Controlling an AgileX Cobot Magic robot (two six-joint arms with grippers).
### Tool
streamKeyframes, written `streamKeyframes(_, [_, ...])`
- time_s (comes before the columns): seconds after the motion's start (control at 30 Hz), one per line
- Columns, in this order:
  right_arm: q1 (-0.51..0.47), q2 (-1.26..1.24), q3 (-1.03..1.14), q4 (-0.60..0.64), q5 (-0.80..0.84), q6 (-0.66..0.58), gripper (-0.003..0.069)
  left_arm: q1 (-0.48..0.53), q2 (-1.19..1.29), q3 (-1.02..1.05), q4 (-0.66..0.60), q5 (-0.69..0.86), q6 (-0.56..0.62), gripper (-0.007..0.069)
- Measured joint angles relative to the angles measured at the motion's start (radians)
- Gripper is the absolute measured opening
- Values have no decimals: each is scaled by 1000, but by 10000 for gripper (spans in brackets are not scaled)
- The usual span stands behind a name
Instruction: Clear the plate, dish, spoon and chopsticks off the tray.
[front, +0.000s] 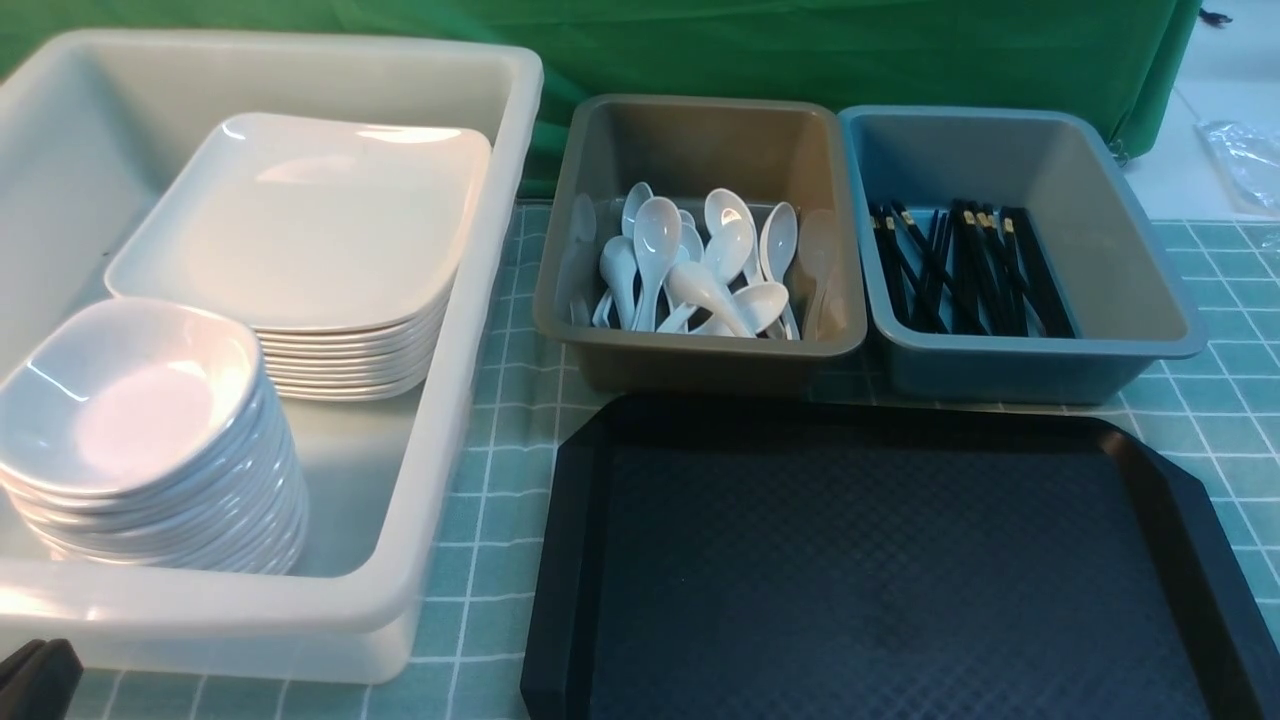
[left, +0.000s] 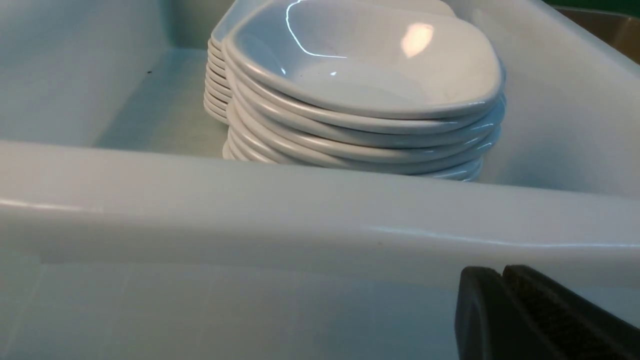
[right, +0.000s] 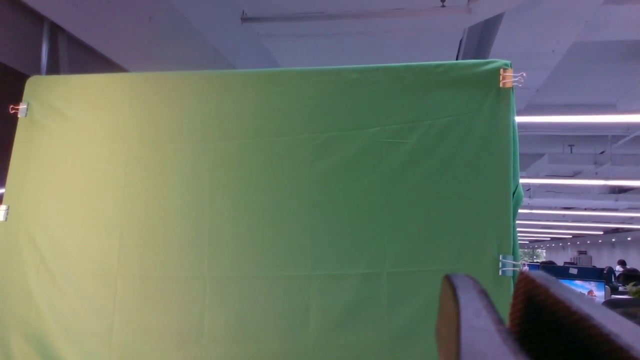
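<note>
The black tray (front: 880, 560) lies at the front right with nothing on it. Large white square plates (front: 300, 220) are stacked in the white bin (front: 440, 400), with a stack of small white dishes (front: 140, 400) in front of them. The dishes also show in the left wrist view (left: 360, 75). White spoons (front: 700, 270) lie in the grey bin (front: 700, 130). Black chopsticks (front: 960, 265) lie in the blue bin (front: 1100, 200). My left gripper (front: 35, 675) (left: 501, 272) is shut and empty, low outside the white bin's near wall. My right gripper (right: 492, 285) is part open and empty, pointing up at the green backdrop.
The three bins stand in a row behind and left of the tray on a green checked cloth (front: 500, 500). A green backdrop (front: 800, 50) stands behind them. A strip of cloth separates the white bin from the tray.
</note>
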Motion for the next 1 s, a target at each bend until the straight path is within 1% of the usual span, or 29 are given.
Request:
streamKeyframes(0.63, [0, 0, 1, 0, 2, -2, 212, 0, 0, 0, 17, 0, 0, 17])
streamKeyframes(0.7, [0, 0, 1, 0, 38, -24, 212, 0, 0, 0, 17, 0, 0, 17])
streamKeyframes(0.73, [-5, -1, 5, 0, 95, -46, 213, 0, 0, 0, 17, 0, 0, 17])
streamKeyframes(0.77, [-13, -1, 17, 0, 141, -61, 214, 0, 0, 0, 17, 0, 0, 17])
streamKeyframes(0.83, [-62, -1, 78, 0, 210, -88, 216, 0, 0, 0, 17, 0, 4, 17])
streamKeyframes(1.0, [-169, 1, 292, -1, 233, -104, 216, 0, 0, 0, 18, 0, 7, 17])
